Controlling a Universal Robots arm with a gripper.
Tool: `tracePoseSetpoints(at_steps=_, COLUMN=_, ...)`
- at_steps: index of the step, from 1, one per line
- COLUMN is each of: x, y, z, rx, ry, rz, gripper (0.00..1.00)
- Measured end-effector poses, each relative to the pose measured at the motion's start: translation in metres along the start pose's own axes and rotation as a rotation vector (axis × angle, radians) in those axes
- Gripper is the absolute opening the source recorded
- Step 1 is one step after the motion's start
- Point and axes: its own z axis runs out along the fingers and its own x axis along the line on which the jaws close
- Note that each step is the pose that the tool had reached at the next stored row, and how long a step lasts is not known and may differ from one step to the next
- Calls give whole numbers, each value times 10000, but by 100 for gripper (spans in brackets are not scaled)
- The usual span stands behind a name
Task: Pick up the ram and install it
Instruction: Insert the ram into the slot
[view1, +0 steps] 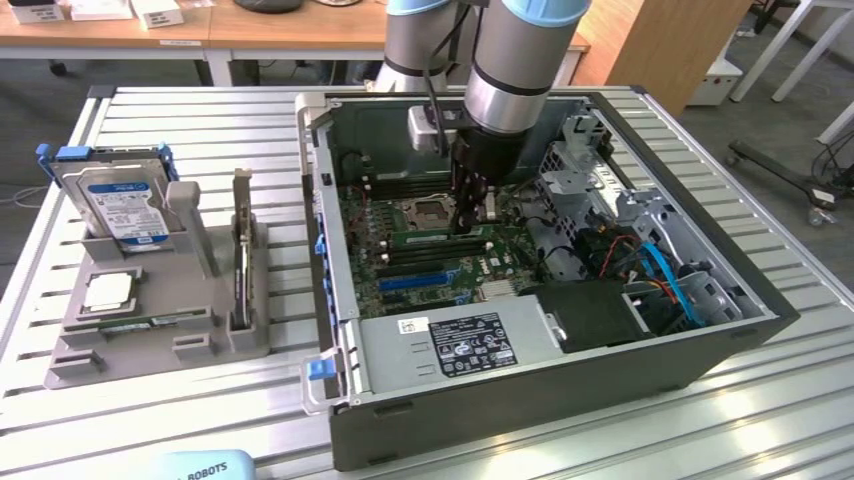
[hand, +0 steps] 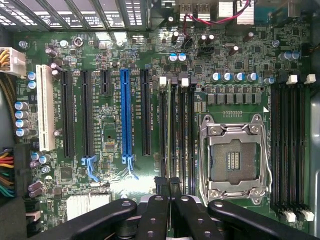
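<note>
Task state, ram installation. The ram (view1: 150, 322), a thin green stick with a pale label, is held in the jaws at the memory slots. It is inside the computer case (view1: 534, 400). In the grey fixture on the counter stand a hard drive (view1: 120, 205) and an upright expansion card (view1: 240, 260), and a square silver processor chip (view1: 107, 290) lies there too.

By this evidence the pick-up is done and the installation is under way. One of the memory slots (hand: 177, 130) nearest the jaws has the ram at it, though their near ends are hidden under the jaws. The long slots on the far side of the processor socket (hand: 233, 160) look empty as well.

Pose. The arm (view1: 514, 60) reaches straight down into the open case, its last links near vertical over the motherboard (hand: 110, 140). The jaws point downward and are closed, their dark fingertips (hand: 160, 182) drawn together with only a hairline gap. A thin green stick can be made out between them, so they appear to hold the ram. The memory slots lie directly beneath the tips, and the empty processor socket sits just beside them. The blue expansion slot (hand: 125, 115) lies farther off, on the opposite side of the jaws from the socket.
</note>
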Motion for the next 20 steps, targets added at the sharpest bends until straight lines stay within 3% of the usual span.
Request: tracePoseSetpoints(at_steps=20, x=0, y=-32, z=55, rx=-1, ry=1, rz=-23, gripper=11)
